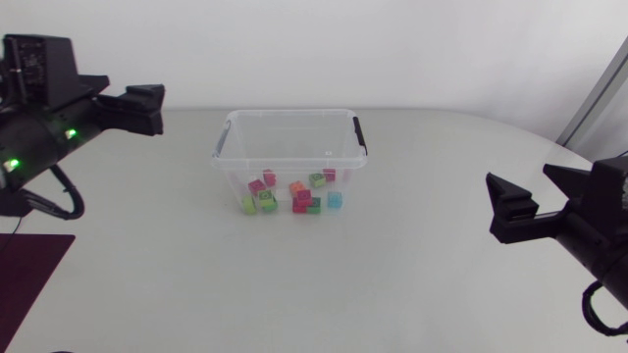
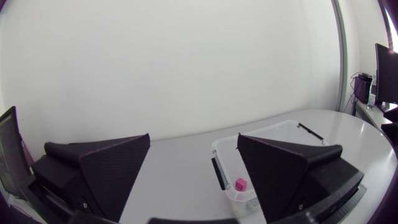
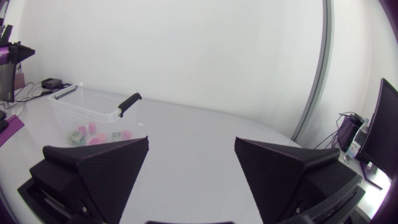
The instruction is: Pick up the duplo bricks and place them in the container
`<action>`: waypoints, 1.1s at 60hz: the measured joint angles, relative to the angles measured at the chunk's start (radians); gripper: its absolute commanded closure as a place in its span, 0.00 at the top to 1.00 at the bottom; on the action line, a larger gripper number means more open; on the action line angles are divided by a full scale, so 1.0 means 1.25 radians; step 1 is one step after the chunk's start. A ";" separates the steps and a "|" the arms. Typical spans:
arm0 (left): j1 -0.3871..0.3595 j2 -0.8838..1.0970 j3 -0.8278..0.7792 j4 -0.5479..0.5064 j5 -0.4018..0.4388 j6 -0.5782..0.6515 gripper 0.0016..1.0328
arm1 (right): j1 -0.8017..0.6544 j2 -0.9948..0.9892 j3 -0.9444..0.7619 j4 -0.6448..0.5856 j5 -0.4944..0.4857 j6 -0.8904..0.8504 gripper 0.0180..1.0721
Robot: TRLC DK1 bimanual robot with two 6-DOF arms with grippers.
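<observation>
Left claw point(image 2: 193, 143) and right claw point(image 3: 191, 144) are hanging apart, empty. Duplo bricks point(image 1: 299, 196) are lying inside clear container point(image 1: 290, 114): likely light, rigid, slick; pinching across flat sides suits.

place: lab (robotics) | cues: left arm point(image 1: 39, 127), right arm point(image 1: 589, 221), white table point(image 1: 412, 294)

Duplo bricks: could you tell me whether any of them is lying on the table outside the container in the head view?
No, every duplo brick in view lies inside the clear container.
</observation>
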 measured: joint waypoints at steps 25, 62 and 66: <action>0.062 -0.370 -0.228 -0.018 0.002 0.024 0.95 | -0.069 -0.182 -0.089 0.014 -0.004 -0.058 0.95; 0.174 -0.694 -0.536 -0.072 0.122 -0.064 0.94 | -0.180 -0.332 -0.272 0.063 -0.141 0.034 0.95; 0.184 -0.724 -0.564 -0.078 0.131 -0.073 0.94 | -0.189 -0.346 -0.288 0.067 -0.151 0.043 0.95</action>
